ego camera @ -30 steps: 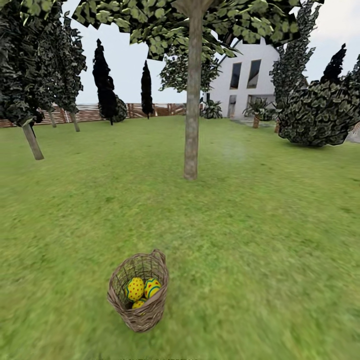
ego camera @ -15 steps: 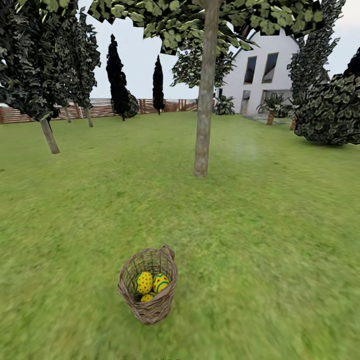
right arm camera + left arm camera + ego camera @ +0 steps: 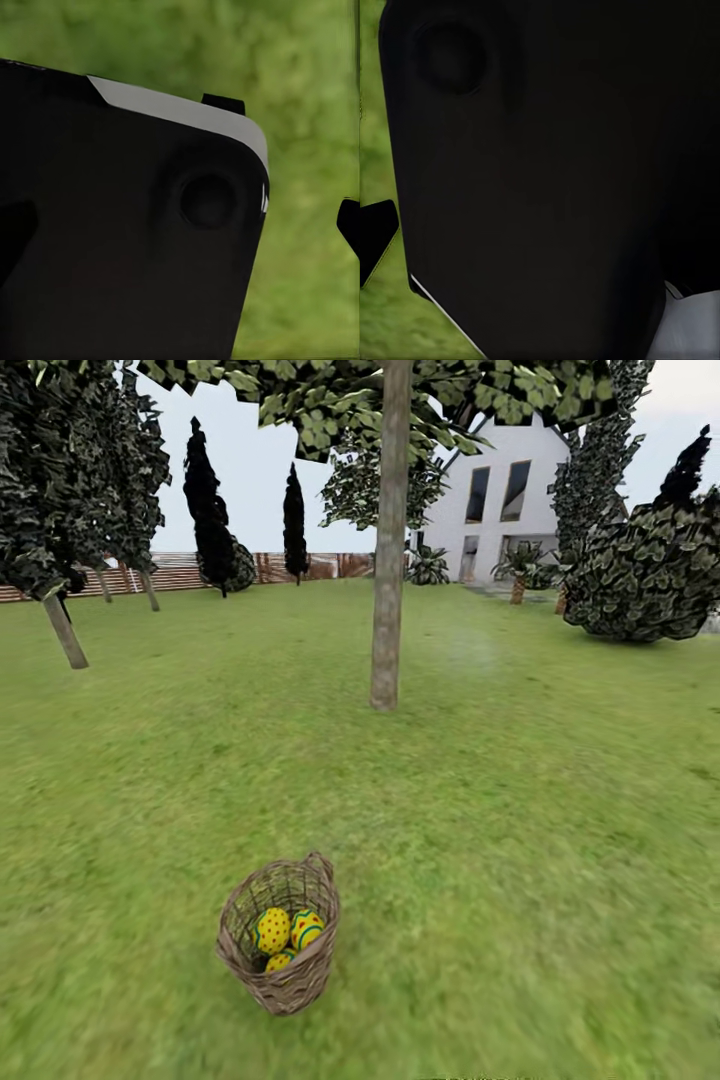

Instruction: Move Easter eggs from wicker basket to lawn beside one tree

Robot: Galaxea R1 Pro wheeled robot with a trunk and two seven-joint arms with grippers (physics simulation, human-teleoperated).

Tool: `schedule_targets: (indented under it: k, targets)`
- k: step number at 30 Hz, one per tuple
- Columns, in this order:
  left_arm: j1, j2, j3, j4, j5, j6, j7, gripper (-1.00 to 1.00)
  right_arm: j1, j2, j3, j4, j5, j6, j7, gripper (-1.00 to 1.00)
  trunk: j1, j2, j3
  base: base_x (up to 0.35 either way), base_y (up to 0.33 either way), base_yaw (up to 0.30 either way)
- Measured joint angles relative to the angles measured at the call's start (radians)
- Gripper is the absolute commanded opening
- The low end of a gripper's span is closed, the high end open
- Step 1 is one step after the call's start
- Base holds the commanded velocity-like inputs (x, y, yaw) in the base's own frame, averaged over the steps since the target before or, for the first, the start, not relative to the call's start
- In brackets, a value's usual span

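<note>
Easter eggs [image 3: 282, 937] all sit in the wicker basket [image 3: 283, 986] on the lawn [image 3: 520, 810] — nothing's out yet. Thick tree [image 3: 386, 610] stands well behind — handy drop spot, I'd guess. Jaws? Can't tell from the wrist views, just dark housing.

Robot body: black housing observed in both wrist views.
Matte black panel [image 3: 547, 187], round recess, thin white edge trim; the right-wrist panel [image 3: 112, 240] is alike.
</note>
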Motion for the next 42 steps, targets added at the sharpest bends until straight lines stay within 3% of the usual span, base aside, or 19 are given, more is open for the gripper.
schedule_targets:
  k: [6,27,42]
  targets:
    - [0.0,0.0,0.0,0.0,-0.001,0.001,0.0,1.0,0.0,0.0,-0.033,0.0,-0.003,-0.001,0.001,1.0,0.0,0.0,0.0,0.005,0.0,-0.269]
    - [0.0,0.0,0.0,0.0,-0.001,0.001,-0.001,1.0,0.0,0.0,-0.05,0.002,-0.004,-0.001,0.004,1.0,0.0,0.0,0.0,0.0,0.0,-0.275]
    - [0.0,0.0,0.0,0.0,0.0,0.0,0.0,1.0,0.0,-0.003,-0.038,-0.007,0.025,0.002,-0.002,1.0,0.0,0.0,0.0,0.0,0.0,-0.025]
